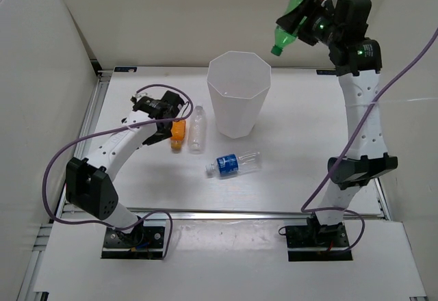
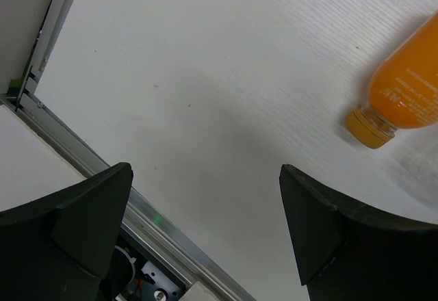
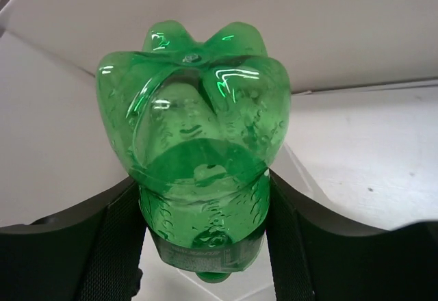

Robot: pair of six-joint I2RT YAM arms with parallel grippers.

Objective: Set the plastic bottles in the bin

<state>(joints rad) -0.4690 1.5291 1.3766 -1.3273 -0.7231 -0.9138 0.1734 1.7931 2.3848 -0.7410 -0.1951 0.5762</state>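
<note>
1. Right gripper (image 3: pixel 202 236): clenched on green bottle (image 3: pixel 195 137), held aloft, cap down, just right of bin (image 1: pixel 236 116).
2. Left gripper (image 2: pixel 205 226): jaws spread, low over table (image 2: pixel 205 75); orange bottle (image 2: pixel 407 75) lying near.
3. Clear bottle (image 1: pixel 197 128) beside orange bottle; blue-labelled bottle (image 1: pixel 233 163) near bin.

Green bottle (image 3: pixel 195 171) — base up — clamped in right tool (image 3: pixel 198 239).
</note>
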